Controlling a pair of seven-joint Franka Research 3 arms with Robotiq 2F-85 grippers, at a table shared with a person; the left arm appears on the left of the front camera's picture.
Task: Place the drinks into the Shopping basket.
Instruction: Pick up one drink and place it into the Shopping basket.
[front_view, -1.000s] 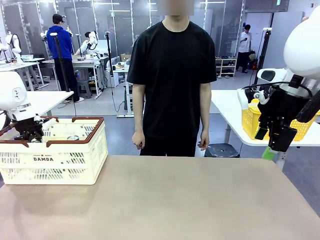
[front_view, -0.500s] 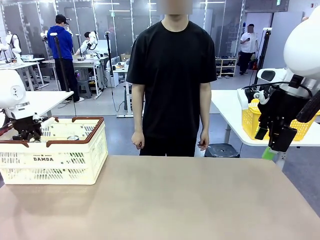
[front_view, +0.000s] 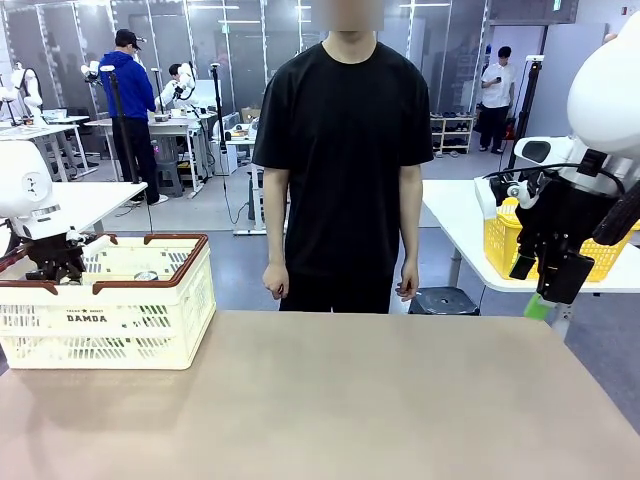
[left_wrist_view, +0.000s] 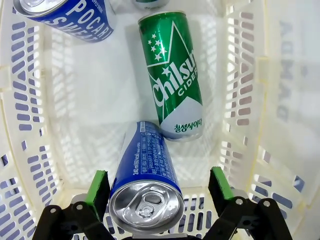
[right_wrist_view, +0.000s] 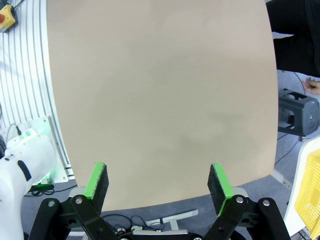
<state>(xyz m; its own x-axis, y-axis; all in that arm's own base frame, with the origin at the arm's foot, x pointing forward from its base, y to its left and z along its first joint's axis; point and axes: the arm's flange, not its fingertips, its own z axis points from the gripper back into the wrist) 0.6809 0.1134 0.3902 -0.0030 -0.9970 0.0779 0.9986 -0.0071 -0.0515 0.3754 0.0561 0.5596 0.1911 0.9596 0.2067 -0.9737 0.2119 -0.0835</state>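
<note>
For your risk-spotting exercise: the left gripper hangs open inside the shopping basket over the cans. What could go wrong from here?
1. The blue can stands between the open left gripper pads; pulling out at a slant could clip or drag it.
2. It leans against the green can, so a nudge might roll both.
3. The gripper sits low between the slotted walls of the Shopping basket; a sideways exit may catch the rim and shift the basket.

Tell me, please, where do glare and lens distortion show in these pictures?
Left wrist view: soft glare on the green can and on the near blue can's silver top; the Shopping basket walls bow outward. Right wrist view: the table edges curve. Front view: even light, sharp.
</note>
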